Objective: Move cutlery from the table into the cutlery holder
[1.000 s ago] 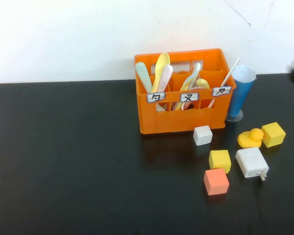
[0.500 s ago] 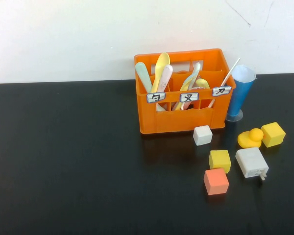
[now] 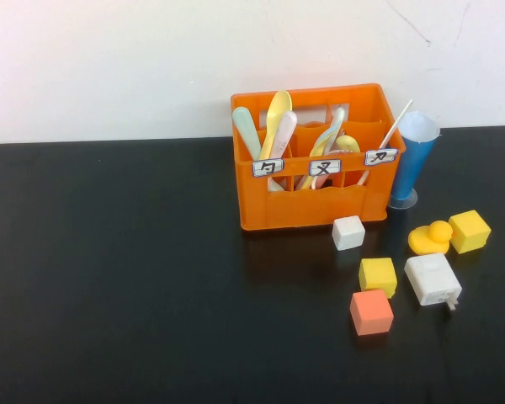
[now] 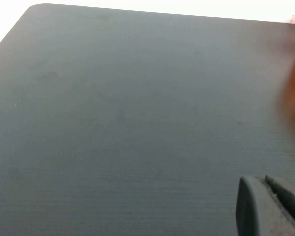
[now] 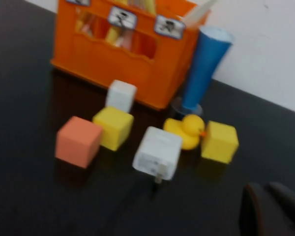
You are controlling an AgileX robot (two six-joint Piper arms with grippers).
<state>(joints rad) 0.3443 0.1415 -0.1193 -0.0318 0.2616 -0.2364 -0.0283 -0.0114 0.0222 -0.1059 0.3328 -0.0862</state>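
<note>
1. Desk (image 3: 109,269): flat matte black, faint sheen; it mirrors the holder's front just below it. Far edge meets a plain white wall (image 3: 109,67) w/ a thin dark crack at upper right
2. Cutlery holder (image 3: 316,181): orange crate, upright on the desk towards the back, right of centre, three white labels on its front
3. Fork (image 3: 335,122): pale blue-white, leaning in the holder's middle section among yellow, pink & mint spoons (image 3: 269,126); tines not clear
4. Blue cone cup (image 3: 412,160) just beside the holder's right end
5. In front & right of the holder, all on the desk: white cube (image 3: 348,232), yellow cube (image 3: 377,275), orange cube (image 3: 371,311), white charger (image 3: 432,279), yellow duck (image 3: 429,238), 2nd yellow cube (image 3: 469,231) touching the duck
6. Left end effector (image 4: 265,196): over bare desk, nothing seen in it, closed
7. Right end effector (image 5: 268,206): low over the desk, near the charger, well apart from the holder; nothing seen in it, closed
</note>
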